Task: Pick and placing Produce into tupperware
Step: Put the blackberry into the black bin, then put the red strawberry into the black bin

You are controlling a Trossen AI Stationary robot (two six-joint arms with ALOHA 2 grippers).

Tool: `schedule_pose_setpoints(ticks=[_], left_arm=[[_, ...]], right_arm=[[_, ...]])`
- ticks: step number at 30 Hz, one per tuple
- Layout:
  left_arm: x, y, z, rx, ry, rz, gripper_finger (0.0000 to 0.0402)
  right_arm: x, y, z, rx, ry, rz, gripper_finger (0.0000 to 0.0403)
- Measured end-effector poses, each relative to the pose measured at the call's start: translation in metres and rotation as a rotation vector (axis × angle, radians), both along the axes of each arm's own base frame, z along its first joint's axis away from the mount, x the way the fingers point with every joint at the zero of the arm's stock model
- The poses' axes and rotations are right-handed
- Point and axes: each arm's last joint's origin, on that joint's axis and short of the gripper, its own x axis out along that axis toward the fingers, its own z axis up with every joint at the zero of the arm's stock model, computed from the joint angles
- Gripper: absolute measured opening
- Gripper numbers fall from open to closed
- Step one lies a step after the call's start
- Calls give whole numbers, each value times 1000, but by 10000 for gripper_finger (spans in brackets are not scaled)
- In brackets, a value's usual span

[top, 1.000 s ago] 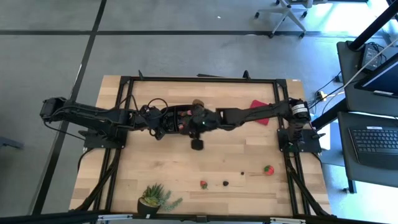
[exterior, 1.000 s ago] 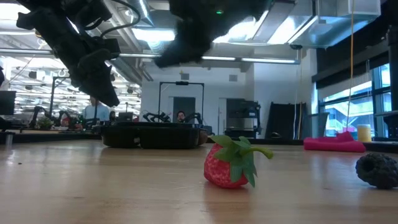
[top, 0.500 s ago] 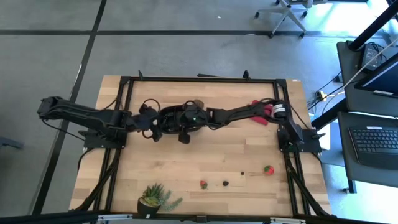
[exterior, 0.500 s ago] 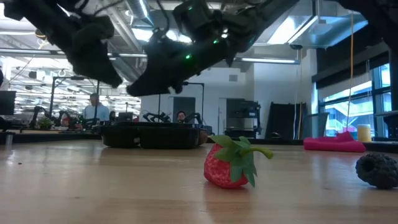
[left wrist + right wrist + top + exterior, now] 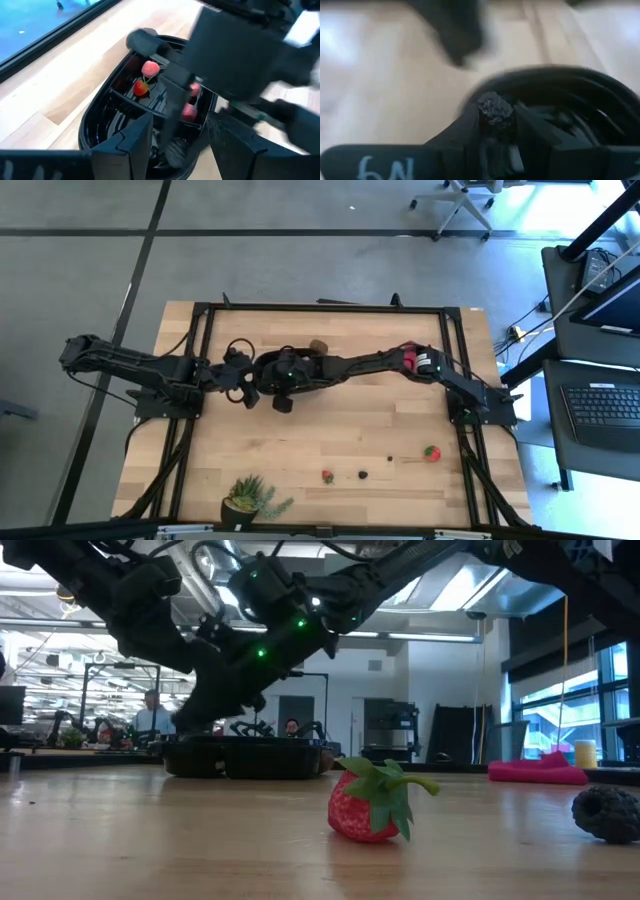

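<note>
Right now we see the right claw [image 5: 496,131] pinching a dark berry [image 5: 494,112] between its fingers, poised over the rim of the black tupperware [image 5: 107,97]. In the high view that tray [image 5: 300,358] sits toward twelve o'clock on the counter [image 5: 370,430], largely covered by the two arms that meet above it. The right arm stretches in from three o'clock, the left from nine. The left claw [image 5: 177,137] hangs just at the tray's near end with its fingers spread and nothing between them. Inside the tupperware we can make out several red pieces [image 5: 150,68], one with a green stem. Loose produce lies toward five and six o'clock, well apart from the tray: a strawberry [image 5: 431,451], a smaller red piece [image 5: 327,476] and a dark berry [image 5: 362,474]. A potted plant [image 5: 248,498] stands at seven o'clock. In the low view the strawberry [image 5: 370,802] lies in front with the tray behind it.
</note>
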Motion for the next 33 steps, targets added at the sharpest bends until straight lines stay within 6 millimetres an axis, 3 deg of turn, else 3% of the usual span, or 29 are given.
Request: schedule_pose_setpoints(ticks=[6,17,24,31,33], left_arm=[[0,0,0,-1,5,-1,179],[0,0,-1,-1,7,-4,179],[-5,-7,4,51,0,-91,179],[-33,-17,33,88,-211,-216,179],[-42,-20,40,104,-268,-245,179]], right_arm=[[-3,-4,-3,-79,54,-113,135],[-5,-4,1,-134,81,-74,146],[-30,-3,56,-121,155,-80,153],[-69,8,112,-106,233,-89,154],[-83,16,120,-114,230,-105,154]])
